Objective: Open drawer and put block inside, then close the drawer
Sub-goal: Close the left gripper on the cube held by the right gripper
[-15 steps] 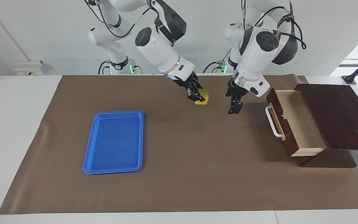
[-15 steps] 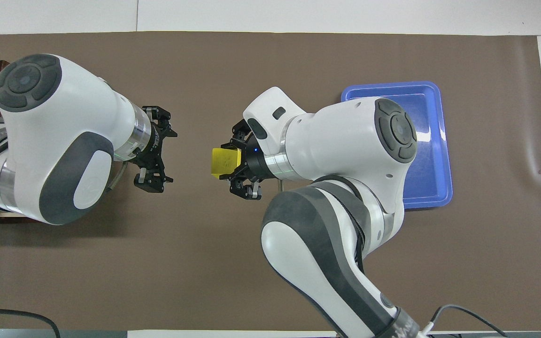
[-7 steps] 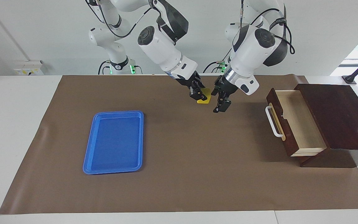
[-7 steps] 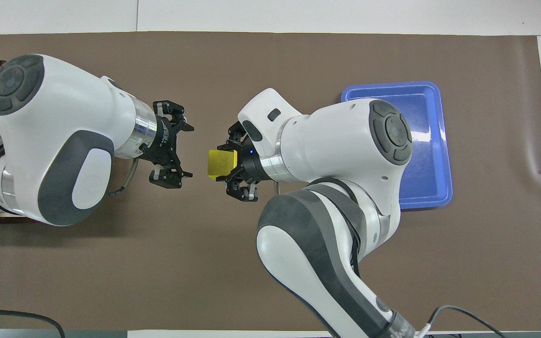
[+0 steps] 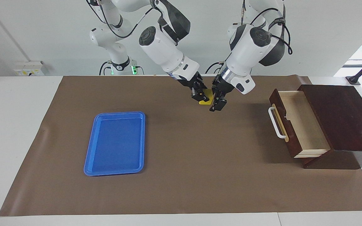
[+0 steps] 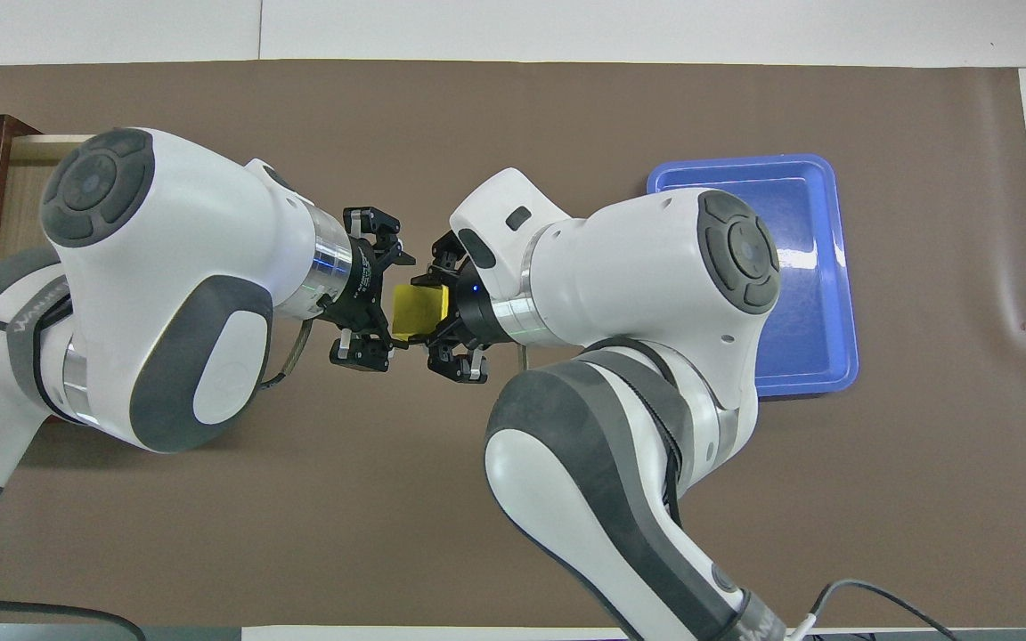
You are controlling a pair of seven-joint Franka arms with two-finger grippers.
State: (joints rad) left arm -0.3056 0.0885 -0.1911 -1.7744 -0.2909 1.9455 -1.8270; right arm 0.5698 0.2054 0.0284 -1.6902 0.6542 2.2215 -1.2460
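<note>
Right hand [image 5: 202,96]: clamped on the block, holding it in the air above the brown mat, tips angled down toward the left arm's end of the worktop.
Block [image 6: 417,307]: small yellow cube, raised off the mat, pinched at one end by the right hand, with its free end pointing at the left hand.
Left hand [image 5: 216,101]: right up against the block's free end, fingers [image 6: 369,353] standing one on each side of that end; they look parted still, though whether they already press the yellow faces I cannot tell.
Arms: both lean in from the robots' edge and meet over the middle of the mat.
Drawer [image 5: 297,121]: pulled out of the dark brown box at the left arm's end of the worktop, pale wood interior bare, white bar handle [image 5: 275,123] facing the middle of the mat; well apart from the block.
Blue tray [image 5: 115,143]: flat on the mat toward the right arm's end, farther from the robots than the two hands' meeting spot.
Mat [image 5: 184,175]: brown sheet covering most of the white worktop.
</note>
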